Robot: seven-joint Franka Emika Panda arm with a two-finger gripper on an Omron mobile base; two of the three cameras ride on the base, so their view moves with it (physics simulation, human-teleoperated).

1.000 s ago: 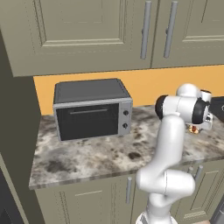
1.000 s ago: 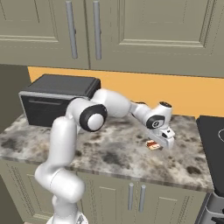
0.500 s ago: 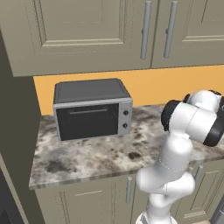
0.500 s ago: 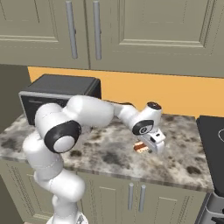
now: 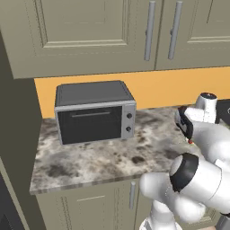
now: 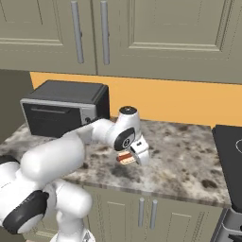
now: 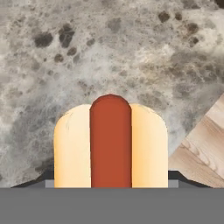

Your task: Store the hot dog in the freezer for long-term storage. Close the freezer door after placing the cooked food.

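Note:
My gripper (image 6: 133, 154) is shut on the hot dog (image 6: 125, 159), a tan bun with a red-orange sausage. I hold it just above the speckled stone counter (image 6: 184, 165), near the counter's front edge. In the hand view the hot dog (image 7: 110, 148) lies lengthwise between my fingers (image 7: 178, 176), with the gripper (image 7: 110, 177) clamped on its near end. In the left base view my hand sits at the right over the counter (image 5: 103, 157). The freezer and the freezer door are out of view.
A grey-and-black countertop oven (image 5: 94, 112) (image 6: 64, 108) stands at the back left of the counter. Closed upper cabinets (image 6: 142, 33) hang above. A dark stovetop (image 6: 229, 156) borders the counter on the right. Wooden floor (image 7: 201, 148) lies past the counter edge.
The arm has swung and folded back toward the base. It carried the hot dog left along the counter, from near the stovetop to the middle front. The oven has not moved.

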